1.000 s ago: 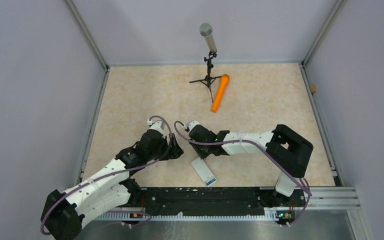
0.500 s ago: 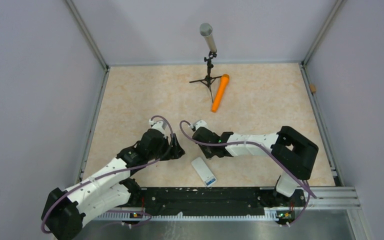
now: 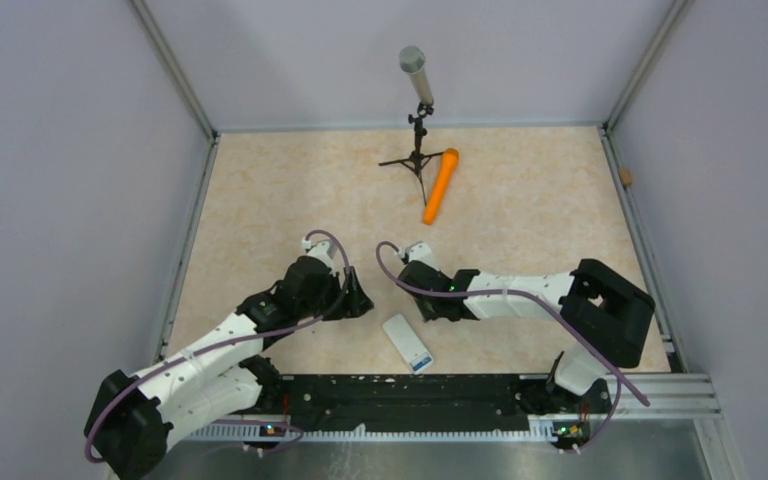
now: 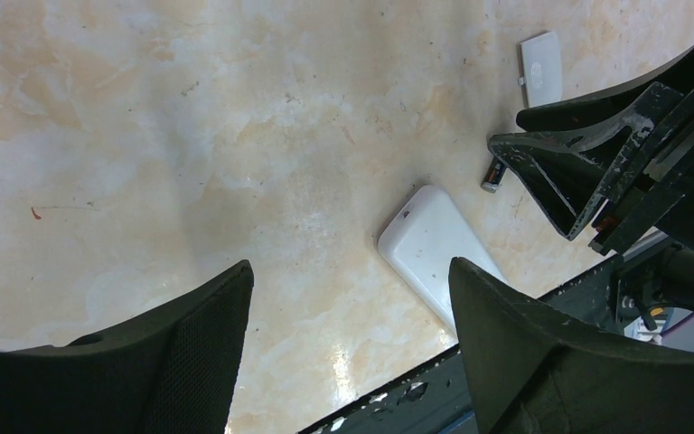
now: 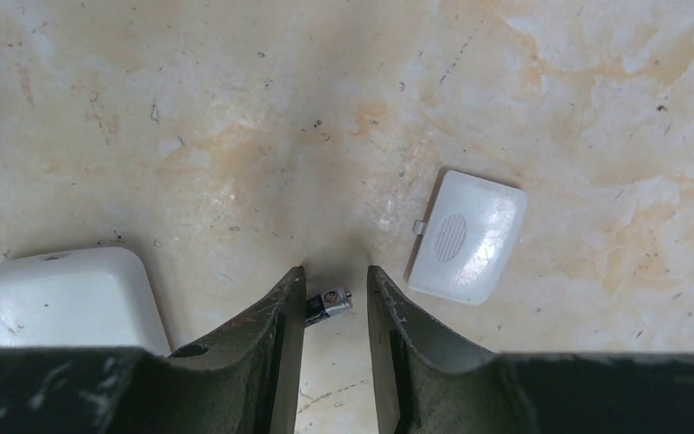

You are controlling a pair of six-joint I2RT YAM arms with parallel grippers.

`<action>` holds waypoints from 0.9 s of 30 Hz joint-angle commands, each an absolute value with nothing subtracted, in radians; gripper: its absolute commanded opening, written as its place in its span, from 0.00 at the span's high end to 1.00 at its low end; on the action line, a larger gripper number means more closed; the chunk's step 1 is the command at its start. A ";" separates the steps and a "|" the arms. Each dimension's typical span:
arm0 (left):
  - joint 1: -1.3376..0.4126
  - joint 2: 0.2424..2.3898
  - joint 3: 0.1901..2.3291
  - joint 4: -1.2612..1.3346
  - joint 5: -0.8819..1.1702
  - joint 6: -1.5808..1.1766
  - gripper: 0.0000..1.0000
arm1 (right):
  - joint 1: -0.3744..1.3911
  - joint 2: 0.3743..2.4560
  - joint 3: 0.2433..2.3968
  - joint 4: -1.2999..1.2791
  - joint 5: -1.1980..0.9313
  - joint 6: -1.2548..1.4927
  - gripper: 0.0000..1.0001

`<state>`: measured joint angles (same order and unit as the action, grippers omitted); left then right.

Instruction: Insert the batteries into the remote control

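Pointing down at the marbled table [image 5: 190,108], the right pincer [image 5: 334,273] has its jaws narrow. One small battery [image 5: 328,303] lies loose between its tips, and I cannot tell if it touches them. In this pincer's wrist view, the white remote control [image 5: 63,298] lies plain side up just to the left and the loose battery cover [image 5: 465,235] ahead to the right. The left pincer [image 4: 351,267] stands wide and holds nothing, with the remote just ahead of it.

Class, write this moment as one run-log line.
left tool open, near remote | right tool open, straddling battery | cover off, on table
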<state>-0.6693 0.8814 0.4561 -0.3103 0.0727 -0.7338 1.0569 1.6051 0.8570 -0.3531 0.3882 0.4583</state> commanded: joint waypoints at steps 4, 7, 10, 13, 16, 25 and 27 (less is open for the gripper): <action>-0.664 0.886 0.456 -0.263 0.091 -0.736 0.20 | 1.049 1.581 0.837 -0.416 0.426 0.481 0.69; -0.664 0.890 0.456 -0.260 0.096 -0.735 0.20 | 1.050 1.567 0.819 -0.419 0.427 0.495 0.69; -0.664 0.898 0.456 -0.254 0.104 -0.734 0.20 | 1.049 1.546 0.800 -0.425 0.418 0.505 0.69; -0.664 0.908 0.456 -0.244 0.114 -0.735 0.20 | 1.049 1.522 0.774 -0.435 0.405 0.521 0.70; -0.665 0.915 0.454 -0.237 0.125 -0.738 0.20 | 1.056 1.490 0.746 -0.434 0.376 0.537 0.70; -0.663 0.936 0.457 -0.219 0.148 -0.735 0.20 | 1.095 1.407 0.725 -0.445 0.344 0.560 0.71; -0.663 0.939 0.457 -0.218 0.153 -0.734 0.20 | 1.094 1.382 0.736 -0.453 0.348 0.550 0.71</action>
